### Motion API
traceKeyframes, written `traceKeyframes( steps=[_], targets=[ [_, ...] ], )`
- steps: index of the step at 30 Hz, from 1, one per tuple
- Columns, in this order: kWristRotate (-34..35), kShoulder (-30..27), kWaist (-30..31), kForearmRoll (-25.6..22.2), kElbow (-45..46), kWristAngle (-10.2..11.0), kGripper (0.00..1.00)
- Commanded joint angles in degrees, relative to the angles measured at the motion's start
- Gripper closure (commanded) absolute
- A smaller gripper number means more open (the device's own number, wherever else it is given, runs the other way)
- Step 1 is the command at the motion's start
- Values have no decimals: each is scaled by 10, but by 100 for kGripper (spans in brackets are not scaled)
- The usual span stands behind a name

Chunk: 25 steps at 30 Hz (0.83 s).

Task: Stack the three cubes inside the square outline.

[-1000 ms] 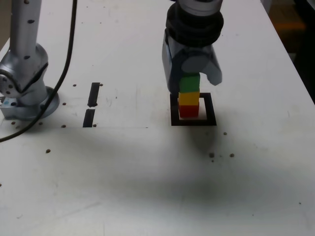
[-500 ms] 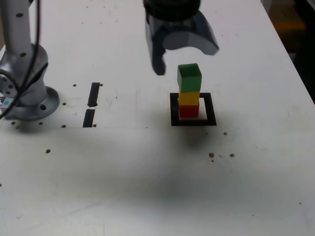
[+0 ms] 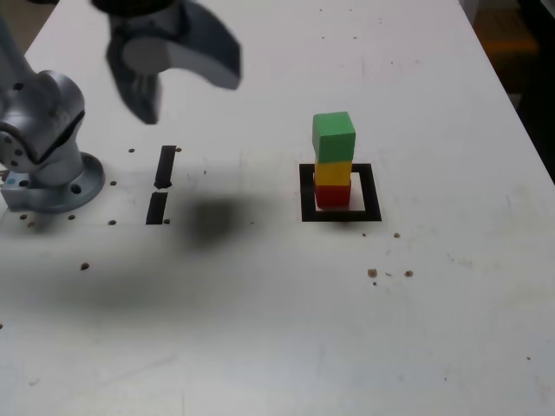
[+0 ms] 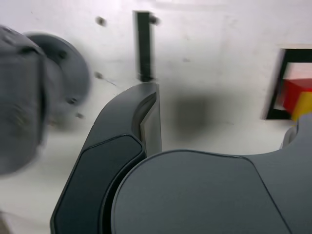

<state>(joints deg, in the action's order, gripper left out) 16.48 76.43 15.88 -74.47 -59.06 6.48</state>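
We see a smooth, softly glossy white table (image 3: 260, 303), a satin metallic arm base (image 3: 54, 186) at nine o'clock, and matt black tape strips (image 3: 162, 178).

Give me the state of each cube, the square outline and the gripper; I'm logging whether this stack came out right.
Green cube: on top of the yellow cube, released.
Yellow cube: in the middle, on the red cube.
Red cube: at the bottom, inside the outline.
Square outline: flat on the table, around the red cube.
Gripper: open, holding nothing, away from the stack.
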Motion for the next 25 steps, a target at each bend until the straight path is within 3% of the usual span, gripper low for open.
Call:
traceKeyframes(
  steps=[1,12,18,25],
  targets=[
    [-13,-3,-1,4,32,6,0],
    [-47,-34,-1,126,166,-1,1],
    [-81,-22,-9,137,175,16,0],
    [-86,-8,-11,147,187,15,0]
  ],
)
